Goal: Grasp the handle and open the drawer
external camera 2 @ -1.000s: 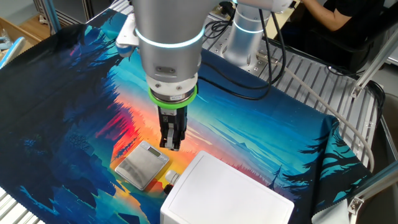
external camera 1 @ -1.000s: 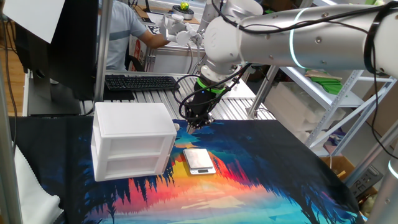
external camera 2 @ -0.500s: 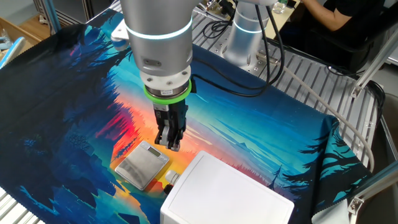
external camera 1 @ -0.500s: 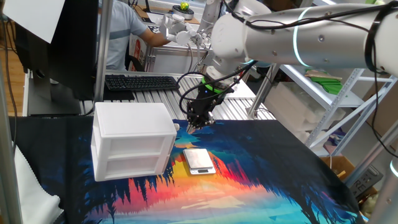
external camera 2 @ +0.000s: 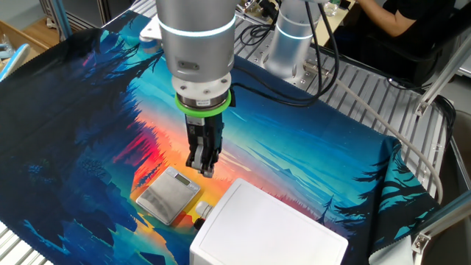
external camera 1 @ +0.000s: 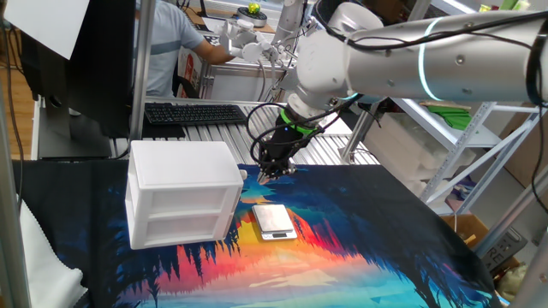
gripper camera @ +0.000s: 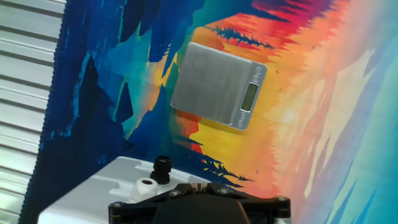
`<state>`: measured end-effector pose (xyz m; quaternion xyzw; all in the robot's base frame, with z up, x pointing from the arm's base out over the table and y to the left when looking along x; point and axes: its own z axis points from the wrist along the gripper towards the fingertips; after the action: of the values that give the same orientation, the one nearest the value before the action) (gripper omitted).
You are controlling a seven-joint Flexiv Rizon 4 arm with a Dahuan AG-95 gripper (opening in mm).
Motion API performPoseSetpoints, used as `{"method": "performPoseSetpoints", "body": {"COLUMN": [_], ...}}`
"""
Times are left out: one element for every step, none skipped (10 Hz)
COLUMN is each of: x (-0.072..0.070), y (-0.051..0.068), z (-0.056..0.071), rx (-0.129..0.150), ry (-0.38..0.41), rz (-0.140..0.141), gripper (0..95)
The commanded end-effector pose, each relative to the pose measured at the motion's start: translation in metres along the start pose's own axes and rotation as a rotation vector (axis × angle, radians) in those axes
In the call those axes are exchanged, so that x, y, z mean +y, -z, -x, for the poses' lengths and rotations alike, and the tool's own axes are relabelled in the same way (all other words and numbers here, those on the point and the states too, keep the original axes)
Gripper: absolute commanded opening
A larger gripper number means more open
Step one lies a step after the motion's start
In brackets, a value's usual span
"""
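The small white cabinet [external camera 1: 182, 164] stands at the left of the mat, and the drawer [external camera 1: 180, 201], its upper tier, is closed. The handle [external camera 1: 243, 174], a small white nub, sticks out of the cabinet's right face; it also shows in the hand view [gripper camera: 148, 186] beside a black nub [gripper camera: 163, 168]. My gripper [external camera 1: 271, 174] hangs tilted just right of the handle and a little above the mat, not touching it. In the other fixed view the gripper [external camera 2: 205, 169] has its fingers together, holding nothing, above the handle [external camera 2: 203, 210].
A flat silver scale [external camera 1: 274, 221] lies on the mat right of the cabinet, below the gripper; it also shows in the hand view [gripper camera: 217, 87]. A keyboard [external camera 1: 195, 113] and a person sit behind the table. The mat's edge meets the slatted metal table [gripper camera: 25, 74].
The arm has tilted and turned at the wrist; the gripper tip has barely shifted and stays beside the cabinet. The drawer has not moved.
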<state>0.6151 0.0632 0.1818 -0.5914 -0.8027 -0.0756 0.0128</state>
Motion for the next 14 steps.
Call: {"method": "performPoseSetpoints", "body": {"x": [0.003,0.003,0.003,0.004,0.004,0.005,0.006,0.007,0.008,0.01,0.011,0.014,0.015,0.017], "y": [0.0,0.0,0.0,0.0,0.0,0.001,0.001,0.003,0.003,0.004,0.005,0.006,0.006,0.006], "z": [0.0,0.0,0.0,0.0,0.0,-0.001,-0.003,-0.005,-0.006,-0.006,-0.006,-0.006,-0.006,-0.005], "rx": [-0.003,-0.004,-0.015,-0.03,-0.035,-0.034,-0.039,-0.045,-0.047,-0.047,-0.048,-0.049,-0.056,-0.068], "ry": [0.0,-0.007,-0.011,-0.015,-0.016,-0.018,-0.025,-0.033,-0.039,-0.044,-0.048,-0.053,-0.057,-0.056], "rz": [-0.024,-0.027,-0.032,-0.036,-0.037,-0.037,-0.039,-0.041,-0.043,-0.044,-0.044,-0.046,-0.047,-0.051], "gripper": [0.0,0.0,0.0,0.0,0.0,0.0,0.0,0.0,0.0,0.0,0.0,0.0,0.0,0.0]}}
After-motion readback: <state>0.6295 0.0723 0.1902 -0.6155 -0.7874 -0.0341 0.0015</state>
